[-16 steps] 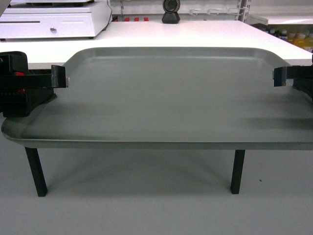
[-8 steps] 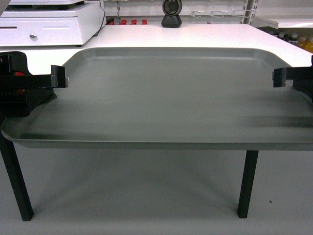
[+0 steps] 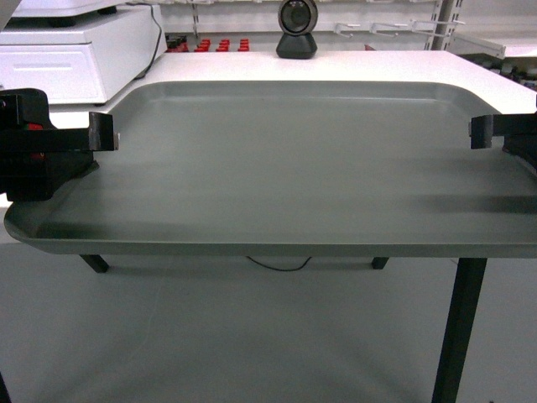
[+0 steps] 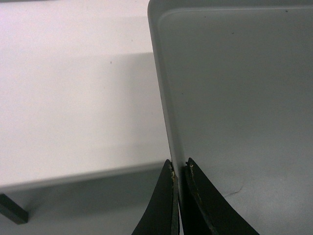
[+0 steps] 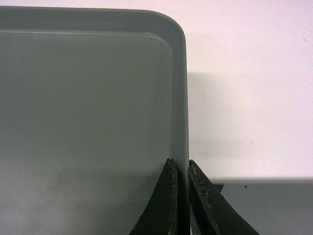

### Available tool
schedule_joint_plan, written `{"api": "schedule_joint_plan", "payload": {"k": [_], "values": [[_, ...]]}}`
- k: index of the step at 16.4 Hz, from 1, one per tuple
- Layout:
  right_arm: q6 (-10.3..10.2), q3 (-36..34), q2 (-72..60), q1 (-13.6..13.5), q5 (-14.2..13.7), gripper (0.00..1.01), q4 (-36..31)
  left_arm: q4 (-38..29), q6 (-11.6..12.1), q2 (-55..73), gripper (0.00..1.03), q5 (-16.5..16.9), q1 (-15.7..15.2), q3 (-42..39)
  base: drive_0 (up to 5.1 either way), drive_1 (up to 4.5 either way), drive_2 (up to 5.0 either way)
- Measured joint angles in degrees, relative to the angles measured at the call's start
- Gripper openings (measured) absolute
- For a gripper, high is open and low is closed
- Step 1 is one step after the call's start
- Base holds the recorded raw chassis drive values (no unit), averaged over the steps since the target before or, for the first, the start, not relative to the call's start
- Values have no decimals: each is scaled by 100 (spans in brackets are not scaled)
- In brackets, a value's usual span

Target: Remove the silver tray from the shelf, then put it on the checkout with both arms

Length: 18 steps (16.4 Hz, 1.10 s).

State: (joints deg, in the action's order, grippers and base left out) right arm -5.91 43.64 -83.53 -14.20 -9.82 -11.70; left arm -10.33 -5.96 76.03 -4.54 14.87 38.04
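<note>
- Both grippers are clamped on the silver tray (image 3: 285,168): the left gripper (image 4: 179,169) pinches the left rim between narrow jaws, the right gripper (image 5: 181,169) does the same on the right rim.
- The tray hangs level in the air, its far part over the checkout (image 3: 377,63), its near edge out past the table's front.
- My read: carry it further in before lowering, both arms in step, so neither rim twists out of the pinch.
- Watch the scanner (image 3: 296,29) at the back; stop short of it.
- Set down flat, then release.
- The tray itself: matte grey, rounded corners, low raised rim, nothing on it.
</note>
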Motion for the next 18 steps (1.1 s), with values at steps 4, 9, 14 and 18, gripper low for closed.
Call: {"api": "schedule_joint_plan", "payload": {"k": [4,9,14,18], "values": [[0,0,0,0,2,3,20,-2,2,0,3,-7,-2,0,-10,420,-441],[0,0,0,0,2,3,11,-20,0,9,3,-2,-2,0,-8,421,-438],[0,0,-37,0,13,3,15,4,0,33,3,0,-4,0,0,0,0],[0,0,-35,0,13,3,13,0,0,33,3,0,-2,0,0,0,0]]}}
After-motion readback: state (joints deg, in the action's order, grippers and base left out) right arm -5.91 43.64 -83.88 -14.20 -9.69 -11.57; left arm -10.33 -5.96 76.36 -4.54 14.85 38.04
